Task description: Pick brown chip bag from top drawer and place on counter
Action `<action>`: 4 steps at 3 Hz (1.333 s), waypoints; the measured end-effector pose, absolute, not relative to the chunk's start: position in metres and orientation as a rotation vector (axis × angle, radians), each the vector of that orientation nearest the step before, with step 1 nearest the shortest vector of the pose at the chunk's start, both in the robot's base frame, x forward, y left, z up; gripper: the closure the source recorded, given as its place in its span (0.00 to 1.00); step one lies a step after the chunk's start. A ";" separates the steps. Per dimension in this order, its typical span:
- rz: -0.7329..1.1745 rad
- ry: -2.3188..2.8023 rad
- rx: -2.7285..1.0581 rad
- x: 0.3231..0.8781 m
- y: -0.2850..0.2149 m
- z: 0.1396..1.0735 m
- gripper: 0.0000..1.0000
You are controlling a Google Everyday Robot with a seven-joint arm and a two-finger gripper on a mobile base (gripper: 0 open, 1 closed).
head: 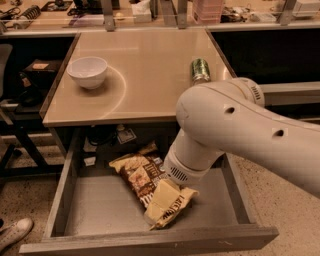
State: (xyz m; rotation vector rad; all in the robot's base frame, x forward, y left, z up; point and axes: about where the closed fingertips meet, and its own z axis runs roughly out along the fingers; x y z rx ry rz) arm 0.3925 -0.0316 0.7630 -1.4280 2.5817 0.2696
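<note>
The brown chip bag (pixel 136 172) lies slantwise on the flat bottom of the open top drawer (pixel 100 212), its tan far end toward the back. My cream gripper (pixel 167 199) hangs from the big white arm and is down on the bag's near end, which looks crumpled under it. The arm hides the right part of the bag and much of the drawer's right half. The beige counter (pixel 145 75) is directly above and behind the drawer.
A white bowl (pixel 87 71) stands on the counter's left side and a green can (pixel 200 70) lies near its right edge. A cluttered shelf with metal posts (pixel 107 15) runs along the back. A shoe (pixel 12 232) shows at the lower left floor.
</note>
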 end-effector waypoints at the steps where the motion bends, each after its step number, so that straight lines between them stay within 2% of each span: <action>1: 0.271 2.588 -1.412 0.393 -0.031 0.762 0.00; 2: 0.298 2.581 -1.426 0.390 -0.025 0.756 0.00; 4: 0.422 2.641 -1.326 0.392 0.015 0.682 0.00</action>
